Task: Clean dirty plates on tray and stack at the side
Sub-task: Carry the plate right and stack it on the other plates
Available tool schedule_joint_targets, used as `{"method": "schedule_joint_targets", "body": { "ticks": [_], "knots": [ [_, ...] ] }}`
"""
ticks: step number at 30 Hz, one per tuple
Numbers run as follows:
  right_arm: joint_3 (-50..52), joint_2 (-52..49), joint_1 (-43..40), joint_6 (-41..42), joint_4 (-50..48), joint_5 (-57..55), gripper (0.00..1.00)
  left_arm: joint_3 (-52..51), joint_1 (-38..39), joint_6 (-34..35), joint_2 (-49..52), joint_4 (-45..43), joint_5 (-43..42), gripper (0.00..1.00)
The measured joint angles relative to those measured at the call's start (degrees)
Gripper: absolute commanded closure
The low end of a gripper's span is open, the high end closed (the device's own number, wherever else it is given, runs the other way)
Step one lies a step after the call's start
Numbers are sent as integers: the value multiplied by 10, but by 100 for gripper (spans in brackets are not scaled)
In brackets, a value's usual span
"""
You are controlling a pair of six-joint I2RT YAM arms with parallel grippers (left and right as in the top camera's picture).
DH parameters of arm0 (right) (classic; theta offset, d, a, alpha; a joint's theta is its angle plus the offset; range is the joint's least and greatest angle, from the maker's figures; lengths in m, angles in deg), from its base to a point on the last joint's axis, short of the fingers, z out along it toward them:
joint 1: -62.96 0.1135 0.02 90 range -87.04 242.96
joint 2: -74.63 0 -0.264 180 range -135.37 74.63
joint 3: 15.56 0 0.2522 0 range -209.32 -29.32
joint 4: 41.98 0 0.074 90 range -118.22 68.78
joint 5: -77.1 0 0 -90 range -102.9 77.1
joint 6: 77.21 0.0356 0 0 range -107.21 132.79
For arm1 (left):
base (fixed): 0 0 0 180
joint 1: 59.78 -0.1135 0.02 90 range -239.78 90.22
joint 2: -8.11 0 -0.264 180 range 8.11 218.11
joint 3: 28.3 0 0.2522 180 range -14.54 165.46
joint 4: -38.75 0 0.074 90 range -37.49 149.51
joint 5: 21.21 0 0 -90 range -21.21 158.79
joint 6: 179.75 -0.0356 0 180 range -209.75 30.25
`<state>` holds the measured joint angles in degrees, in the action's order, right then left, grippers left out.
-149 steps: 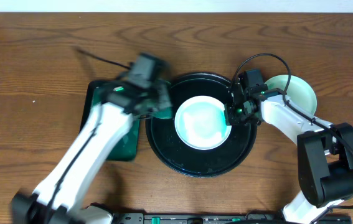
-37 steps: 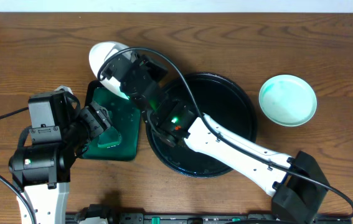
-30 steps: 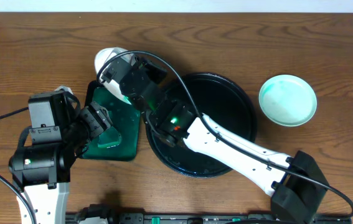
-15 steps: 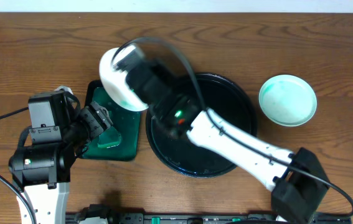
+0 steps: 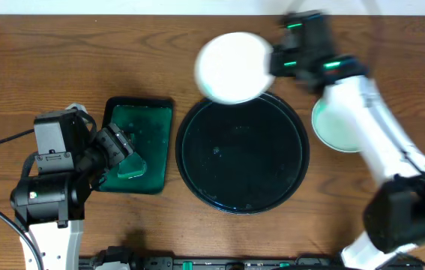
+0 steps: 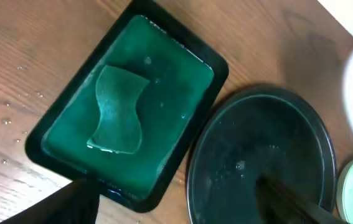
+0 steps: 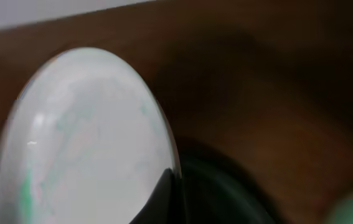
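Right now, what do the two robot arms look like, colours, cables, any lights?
The left arm has black blocky joint housings, a white lower link, thin black cables and one green light. The right arm, blurred, has smooth white links, a black base joint and a black wrist with green lights. The left fingers are dark.

Table: brown wood, clear grain, low sheen; a few water beads on it beside the dish in the left wrist view
Round tray: black, smooth, glossy, plastic in look; scattered droplets catch the light
Dish: dark green, smooth glossy plastic, wet shine inside
Sponge: green, matt, soft and porous in look
White plate: hard, smooth, glossy, faint green streaks
Pale green plate: smooth, soft sheen
Right arm: white glossy plastic shell, black matt joints
Left arm: black matt housing
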<state>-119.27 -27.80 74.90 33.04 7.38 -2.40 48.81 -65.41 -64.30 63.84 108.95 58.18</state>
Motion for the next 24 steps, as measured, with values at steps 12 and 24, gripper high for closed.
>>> {"method": "schedule_joint_targets", "body": {
  "ticks": [12, 24],
  "knots": [
    [73, -3, -327, 1, 168, 17, 99, 0, 0, 0, 0, 0, 0, 20],
    [158, -22, -379, -32, 112, 35, 60, 0, 0, 0, 0, 0, 0, 20]
  ]
}}
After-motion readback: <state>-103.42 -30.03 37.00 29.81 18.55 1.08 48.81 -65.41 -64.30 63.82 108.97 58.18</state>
